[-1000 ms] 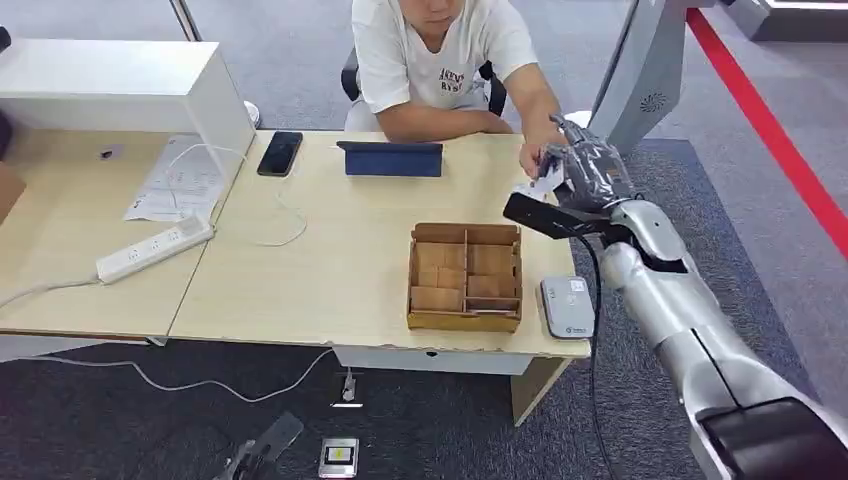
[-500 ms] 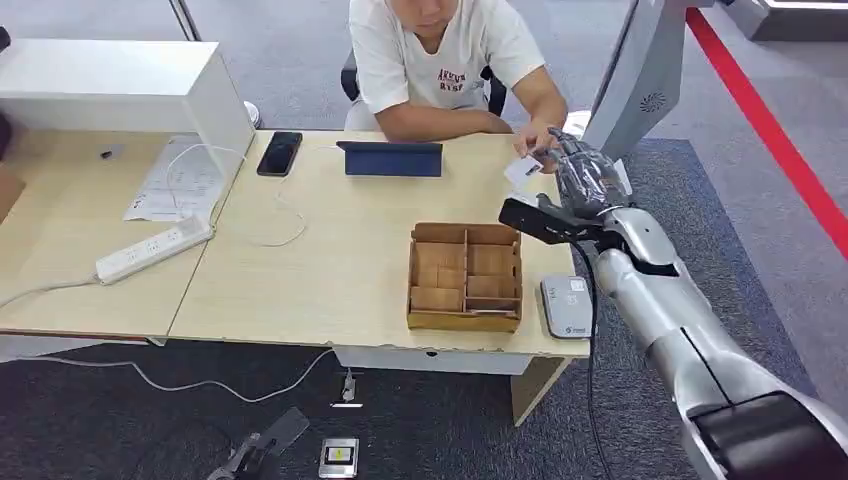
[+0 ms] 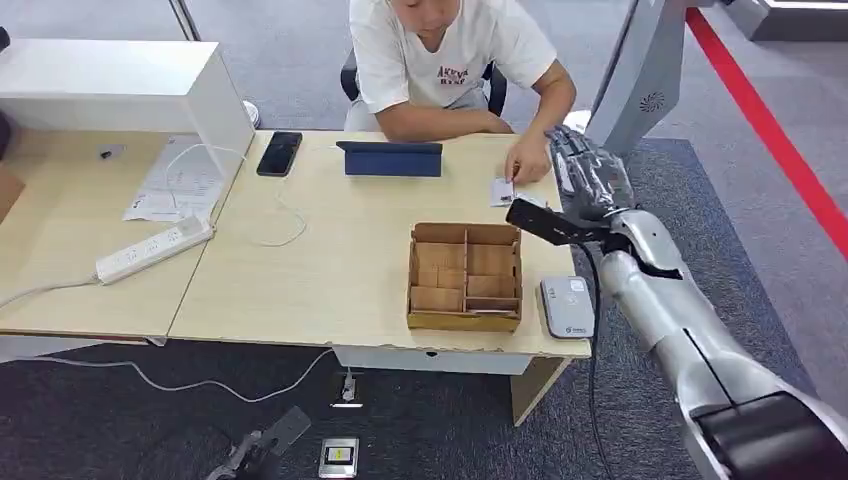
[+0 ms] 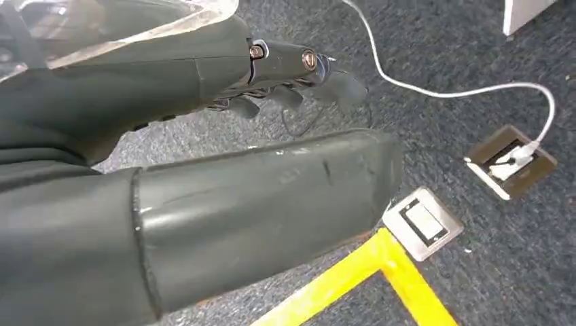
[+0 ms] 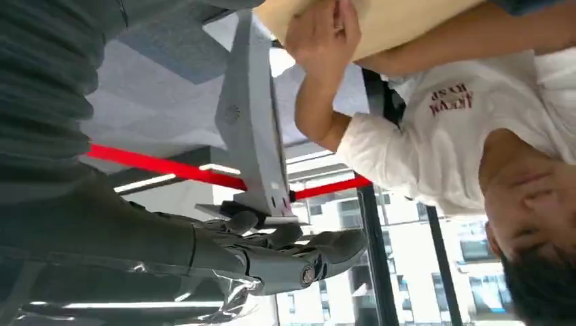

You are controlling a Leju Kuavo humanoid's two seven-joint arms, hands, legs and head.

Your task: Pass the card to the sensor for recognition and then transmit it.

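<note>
Head view: small white card (image 3: pixel 502 191) flat on table (image 3: pixel 340 260), under person's hand (image 3: pixel 524 160).

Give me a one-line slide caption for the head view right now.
Seated person's hand presses the white card to the desk; the robot's empty right hand hovers beside it, behind the card reader.

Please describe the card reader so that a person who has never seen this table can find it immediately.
Look at the wooden table, near its front right corner. Just right of the compartmented wooden box lies the card reader, a small flat grey pad. It is the single grey device there, beside the robot's silver right arm.
</note>
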